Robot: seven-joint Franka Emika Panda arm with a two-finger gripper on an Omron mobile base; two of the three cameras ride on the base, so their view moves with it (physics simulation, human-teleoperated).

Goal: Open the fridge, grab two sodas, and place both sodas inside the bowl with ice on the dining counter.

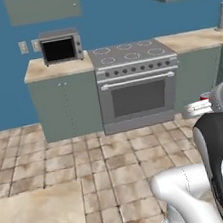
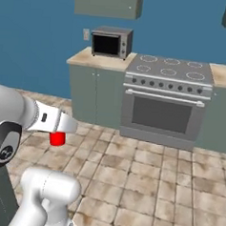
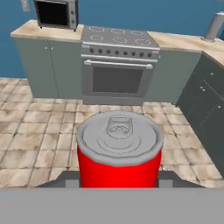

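While the claw (image 3: 119,181) clamps the bright red cylindrical soda can (image 3: 119,151) at the hand view's lower centre, you carry something light, rigid and slick. Keep that mid-wall grip, upright. The beige marble dining worktop (image 1: 41,220) lies lower left in the left base view.

A home kitchen: a steel stove (image 1: 135,82) with oven, a microwave (image 1: 61,46) on beige countertop (image 1: 56,67), grey-green cabinets (image 1: 67,106), tiled floor (image 1: 50,163).

Toaster oven (image 1: 61,46) on wall countertop (image 1: 37,72)
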